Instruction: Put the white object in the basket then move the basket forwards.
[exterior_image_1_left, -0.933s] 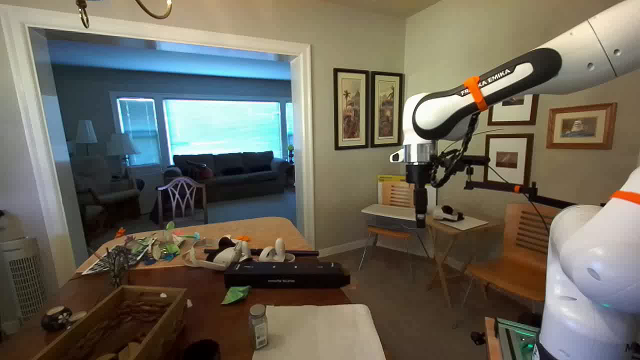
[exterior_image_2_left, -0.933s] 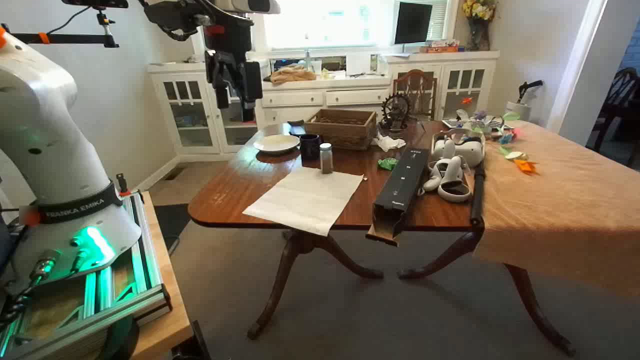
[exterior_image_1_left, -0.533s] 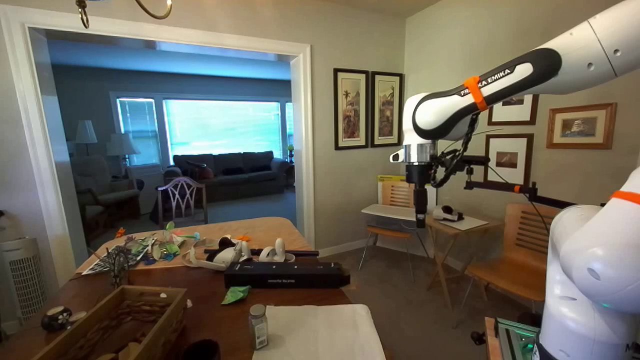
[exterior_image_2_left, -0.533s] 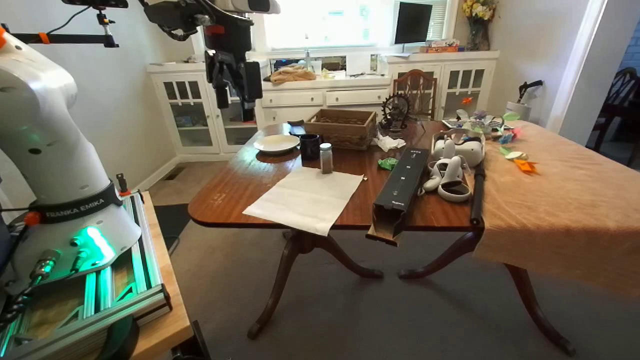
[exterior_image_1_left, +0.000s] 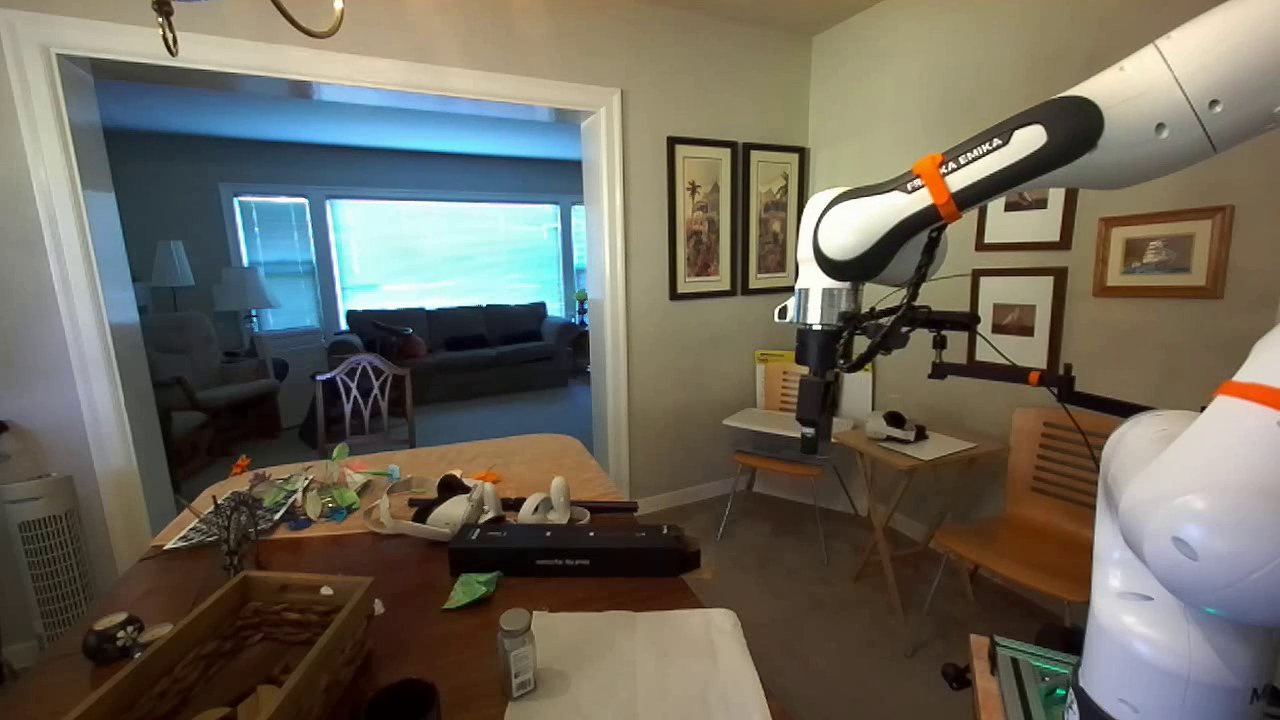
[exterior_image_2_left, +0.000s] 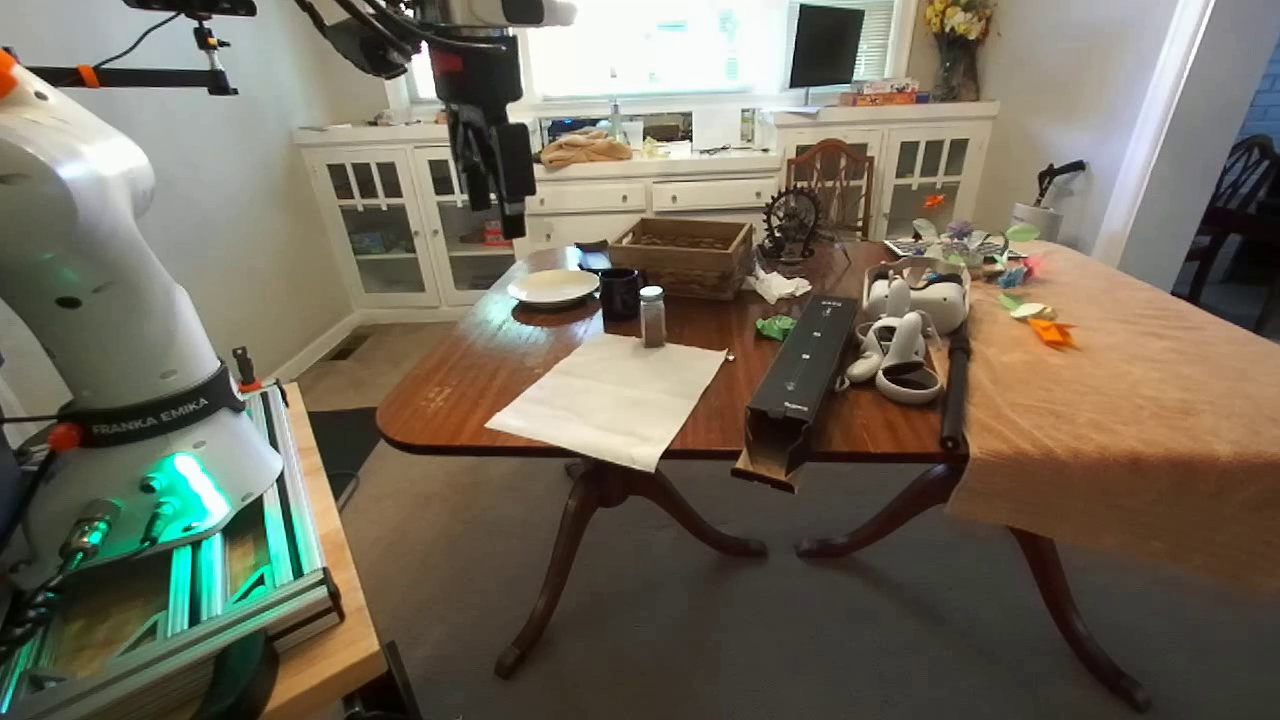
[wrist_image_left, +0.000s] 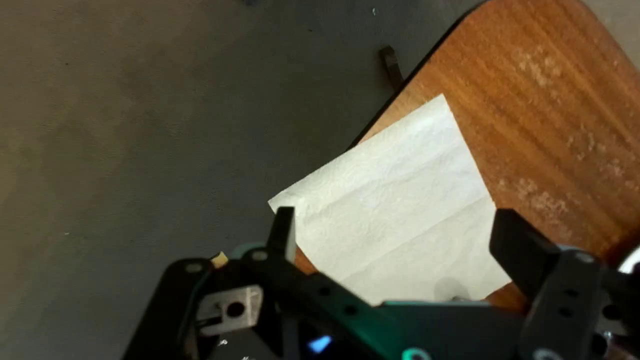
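Observation:
The brown woven basket (exterior_image_2_left: 690, 270) stands on the wooden table in both exterior views (exterior_image_1_left: 350, 630). Brown woven texture and a few pale pieces show inside it. A crumpled white tissue (exterior_image_2_left: 778, 285) lies beside the basket. A flat white paper sheet (exterior_image_2_left: 615, 400) lies near the table edge, also in the wrist view (wrist_image_left: 395, 200). I cannot tell which of these is the white object. My gripper (exterior_image_2_left: 497, 212) is high in the air, apart from everything, also in an exterior view (exterior_image_1_left: 808, 445). In the wrist view its fingers (wrist_image_left: 395, 220) are wide apart with nothing between them.
A glass jar with a lid (exterior_image_2_left: 652, 317) stands at the paper's edge. A dark mug (exterior_image_2_left: 620, 294) and a white plate (exterior_image_2_left: 553, 287) are near the basket. A long black box (exterior_image_2_left: 800, 370), green wrapper (exterior_image_2_left: 775, 327) and white VR headset (exterior_image_2_left: 930, 298) lie further along the table.
Between half a second ago and now, the arm and gripper have moved a little toward the table side, still high up. The basket, tissue and paper have not moved.

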